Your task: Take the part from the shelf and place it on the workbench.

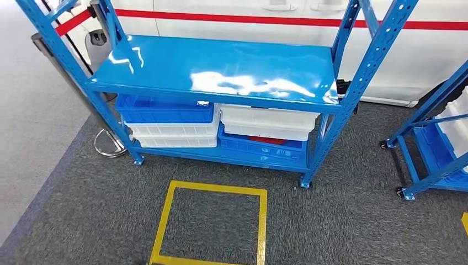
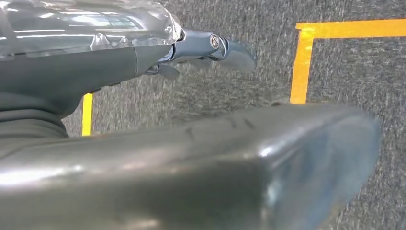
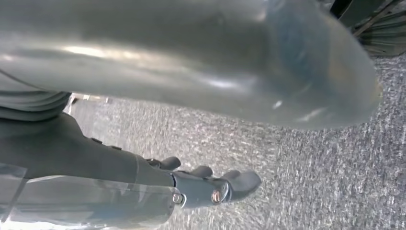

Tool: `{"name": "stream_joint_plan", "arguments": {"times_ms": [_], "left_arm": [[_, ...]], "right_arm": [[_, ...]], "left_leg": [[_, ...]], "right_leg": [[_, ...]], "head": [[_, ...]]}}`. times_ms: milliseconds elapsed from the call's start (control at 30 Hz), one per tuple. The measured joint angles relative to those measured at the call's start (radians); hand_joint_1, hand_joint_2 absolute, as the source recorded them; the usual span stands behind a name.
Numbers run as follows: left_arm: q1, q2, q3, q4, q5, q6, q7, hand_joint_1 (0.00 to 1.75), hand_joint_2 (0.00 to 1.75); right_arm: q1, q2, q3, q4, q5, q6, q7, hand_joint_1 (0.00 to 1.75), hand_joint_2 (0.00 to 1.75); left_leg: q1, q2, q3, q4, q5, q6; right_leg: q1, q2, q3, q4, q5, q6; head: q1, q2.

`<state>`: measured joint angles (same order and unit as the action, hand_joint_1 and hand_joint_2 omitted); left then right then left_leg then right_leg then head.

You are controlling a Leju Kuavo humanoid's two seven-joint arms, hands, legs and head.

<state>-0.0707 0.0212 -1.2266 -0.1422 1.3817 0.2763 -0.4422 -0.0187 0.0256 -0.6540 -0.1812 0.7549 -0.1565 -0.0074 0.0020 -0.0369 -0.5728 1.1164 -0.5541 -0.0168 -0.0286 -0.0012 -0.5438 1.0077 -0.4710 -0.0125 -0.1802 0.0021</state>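
Observation:
A blue metal shelf (image 1: 221,69) stands ahead in the head view, its glossy top board bare. Under that board sit blue and white plastic bins (image 1: 165,118) stacked in two piles; something red (image 1: 269,141) shows inside the lower right blue bin. I cannot pick out the part itself. My left hand (image 2: 210,50) hangs over the grey carpet with its fingers stretched out and nothing in them. My right hand (image 3: 210,184) hangs likewise above the carpet, fingers loosely apart and empty.
A yellow taped square (image 1: 212,226) marks the carpet just in front of the shelf. A second blue rack (image 1: 436,138) with white bins stands at the right. A post with a round metal base (image 1: 110,144) is left of the shelf. A white vehicle with a red stripe lies behind.

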Motion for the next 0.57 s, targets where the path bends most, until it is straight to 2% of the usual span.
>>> {"name": "stream_joint_plan", "arguments": {"times_ms": [67,100,133,167,233,267,300,333,400,433,467,533,567], "left_arm": [[-0.001,0.0,0.0,0.0,-0.001,-0.004,0.0,0.0,0.0],[-0.001,0.0,0.0,0.0,-0.001,-0.004,0.0,0.0,0.0],[0.001,0.001,0.0,0.0,-0.001,-0.004,0.0,0.0,0.0],[0.002,0.001,0.0,0.0,-0.001,-0.005,0.001,0.0,0.0],[0.0,0.003,-0.001,0.0,-0.001,-0.006,0.002,0.0,0.0],[-0.001,0.003,-0.001,0.0,-0.001,-0.006,0.002,0.0,0.0],[-0.003,0.003,-0.001,0.0,-0.001,-0.007,0.002,0.0,0.0],[-0.003,0.004,-0.001,0.0,-0.001,-0.007,0.002,0.0,0.0],[0.001,0.004,-0.001,0.0,0.0,-0.007,0.002,0.0,0.0],[0.003,0.003,-0.001,0.0,0.001,-0.007,0.002,0.0,0.0],[0.003,0.003,-0.001,0.0,0.001,-0.007,0.002,0.0,0.0],[0.001,0.003,-0.001,0.0,0.001,-0.006,0.003,0.0,0.0],[0.0,0.003,-0.001,0.0,0.001,-0.006,0.003,0.0,0.0]], "right_arm": [[0.002,0.0,0.0,0.0,0.0,-0.001,0.003,0.0,0.0],[0.001,0.0,0.0,0.0,0.0,-0.001,0.004,0.0,0.0],[0.001,0.0,0.0,0.0,0.0,-0.001,0.004,0.0,0.0],[0.0,0.001,0.0,0.0,0.0,-0.001,0.005,0.0,0.0],[0.0,0.001,0.001,0.0,0.003,0.0,0.006,0.0,0.0],[0.0,0.002,0.002,0.0,0.005,0.0,0.008,0.0,0.0],[-0.001,0.002,0.003,0.0,0.007,0.0,0.009,0.0,0.0],[-0.002,0.002,0.004,0.0,0.009,0.0,0.011,0.0,0.0],[-0.009,0.002,0.005,0.0,0.014,0.0,0.015,0.0,0.0],[-0.011,0.002,0.006,0.0,0.016,0.001,0.016,0.0,0.0],[-0.012,0.002,0.006,0.0,0.018,0.001,0.018,0.0,0.0],[-0.01,0.003,0.007,0.0,0.02,0.002,0.022,0.0,0.0],[-0.01,0.003,0.007,0.0,0.021,0.001,0.024,0.0,0.0]], "left_leg": [[0.007,0.019,-0.069,0.132,-0.054,-0.01],[0.01,0.023,-0.09,0.169,-0.058,-0.014],[0.013,0.026,-0.092,0.168,-0.042,-0.018],[0.015,0.034,-0.073,0.124,-0.008,-0.02],[0.014,0.077,-0.005,-0.019,0.063,-0.018],[0.011,0.095,0.02,-0.073,0.083,-0.011],[0.007,0.107,0.03,-0.101,0.09,-0.004],[0.003,0.104,0.028,-0.106,0.088,0.005],[0.003,0.082,0.024,-0.11,0.094,0.022],[0.004,0.072,0.025,-0.114,0.098,0.03],[0.006,0.062,0.026,-0.119,0.103,0.037],[0.006,0.041,0.024,-0.121,0.109,0.047],[0.005,0.035,0.022,-0.121,0.11,0.048]], "right_leg": [[0.001,-0.024,0.0,0.0,-0.002,-0.003],[0.001,-0.035,0.001,0.0,-0.003,-0.002],[0.0,-0.046,0.003,0.0,-0.005,0.0],[-0.001,-0.057,0.006,0.0,-0.007,0.002],[0.0,-0.077,0.015,0.002,-0.014,0.011],[0.003,-0.086,0.019,0.003,-0.016,0.016],[0.005,-0.094,0.021,0.004,-0.018,0.022],[0.007,-0.104,0.022,0.004,-0.019,0.028],[0.004,-0.114,0.026,0.004,-0.022,0.041],[0.003,-0.101,0.024,0.014,-0.033,0.045],[0.001,-0.077,0.012,0.044,-0.055,0.048],[0.0,-0.023,-0.046,0.167,-0.125,0.048],[0.001,-0.012,-0.066,0.207,-0.145,0.047]], "head": [[0.0,0.0],[0.0,0.0],[0.0,0.0],[0.0,0.0],[0.0,0.0],[0.0,0.0],[0.0,0.0],[0.0,0.0],[0.0,0.0],[0.0,0.0],[0.0,0.0],[0.0,0.0],[0.0,0.0]]}}
